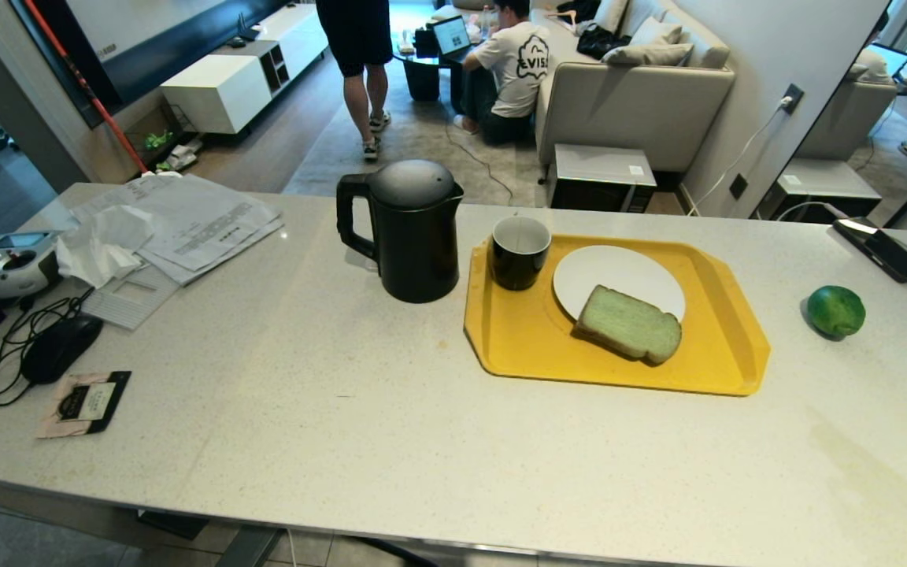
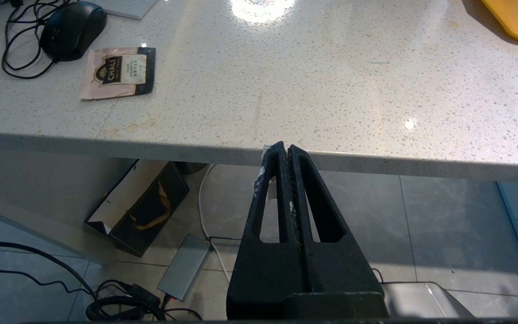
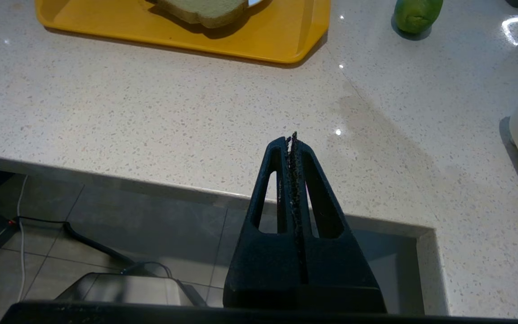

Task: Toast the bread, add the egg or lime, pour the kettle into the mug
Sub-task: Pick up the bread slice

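Right now both my left gripper and right gripper hang clenched and empty higher than the counter, just beyond its near edge, and the bread, overhanging the plate near the counter's far edge, could slip if I pinch it off-centre.

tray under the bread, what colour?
Yellow. The tray holding the bread shows best in the head view.
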Robot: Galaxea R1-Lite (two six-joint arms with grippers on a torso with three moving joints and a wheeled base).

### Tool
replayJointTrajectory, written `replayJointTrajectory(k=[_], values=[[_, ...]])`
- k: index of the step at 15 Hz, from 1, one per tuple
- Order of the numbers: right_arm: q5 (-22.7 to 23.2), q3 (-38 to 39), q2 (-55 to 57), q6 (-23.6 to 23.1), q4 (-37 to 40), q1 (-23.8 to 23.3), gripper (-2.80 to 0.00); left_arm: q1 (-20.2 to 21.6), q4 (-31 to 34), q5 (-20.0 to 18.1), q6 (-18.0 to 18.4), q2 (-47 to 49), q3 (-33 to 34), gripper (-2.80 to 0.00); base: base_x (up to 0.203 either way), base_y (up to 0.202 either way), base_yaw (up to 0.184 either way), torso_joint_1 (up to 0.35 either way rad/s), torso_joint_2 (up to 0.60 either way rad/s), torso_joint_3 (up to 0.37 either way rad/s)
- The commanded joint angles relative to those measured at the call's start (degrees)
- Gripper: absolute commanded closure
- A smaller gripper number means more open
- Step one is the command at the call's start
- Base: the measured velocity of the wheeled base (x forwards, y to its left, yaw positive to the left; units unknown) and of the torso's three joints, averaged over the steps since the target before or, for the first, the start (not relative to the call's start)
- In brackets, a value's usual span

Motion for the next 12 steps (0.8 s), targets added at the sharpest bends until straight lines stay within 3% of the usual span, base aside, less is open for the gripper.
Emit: replayJointTrajectory(k=[1, 12], values=[[0.04, 0.00, 0.00, -0.03, -0.03, 0.01, 0.00, 0.04, -0.02, 0.00, 0.04, 0.09, 0.01, 0.00, 0.000, 0.000, 0.000, 0.000, 0.00, 0.000], [0.04, 0.00, 0.09, -0.03, -0.03, 0.01, 0.00, 0.04, -0.02, 0.00, 0.04, 0.09, 0.01, 0.00, 0.000, 0.000, 0.000, 0.000, 0.00, 0.000]])
